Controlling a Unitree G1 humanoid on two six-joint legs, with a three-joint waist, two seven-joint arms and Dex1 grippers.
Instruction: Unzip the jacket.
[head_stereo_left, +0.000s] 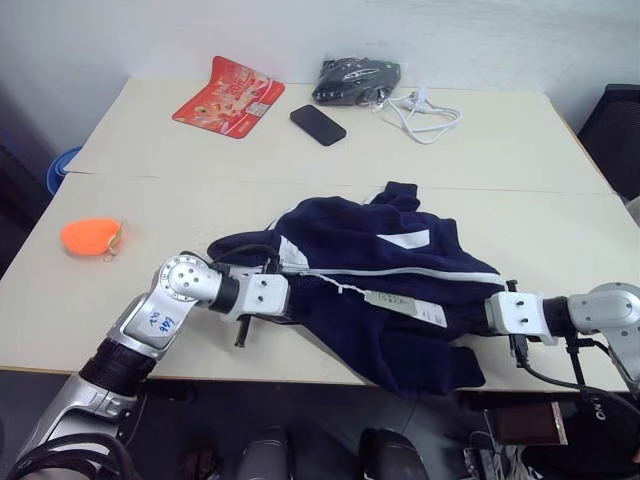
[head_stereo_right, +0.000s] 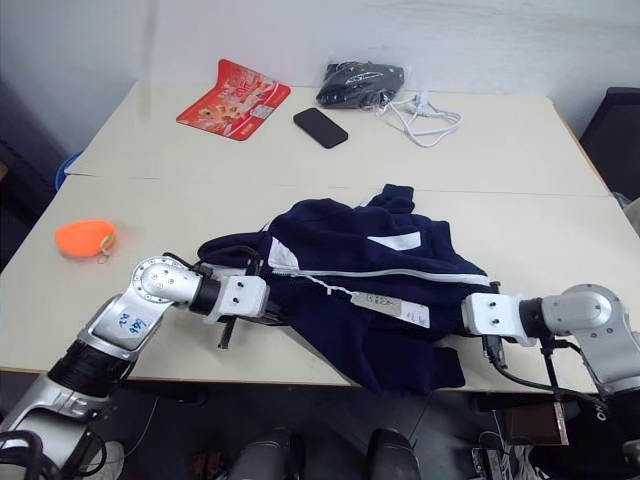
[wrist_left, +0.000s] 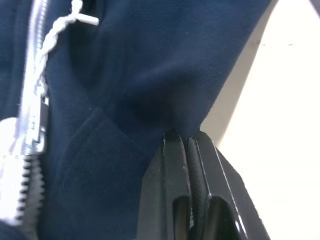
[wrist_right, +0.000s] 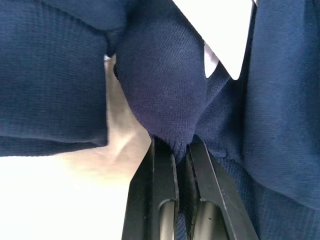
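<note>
The navy-blue jacket (head_stereo_left: 380, 250) lies crumpled at the table's front edge, part of it hanging over. Its white zipper line (head_stereo_left: 420, 272) runs across it, and a pale hang tag (head_stereo_left: 400, 303) lies on top. My left gripper (head_stereo_left: 290, 302) is at the jacket's left side, shut on a fold of fabric (wrist_left: 150, 100) just beside the zipper slider (wrist_left: 40, 135). My right gripper (head_stereo_left: 482, 312) is at the jacket's right edge. In the right wrist view its fingers (wrist_right: 160, 190) are shut, with a bunch of navy cloth (wrist_right: 165, 80) pinched between them.
An orange object (head_stereo_left: 90, 235) lies at the left. At the back are a red packet (head_stereo_left: 228, 97), a black phone (head_stereo_left: 318, 124), a black bundle in clear plastic (head_stereo_left: 358, 80) and a white cable (head_stereo_left: 425, 115). A black chair (head_stereo_left: 615, 130) stands at the right.
</note>
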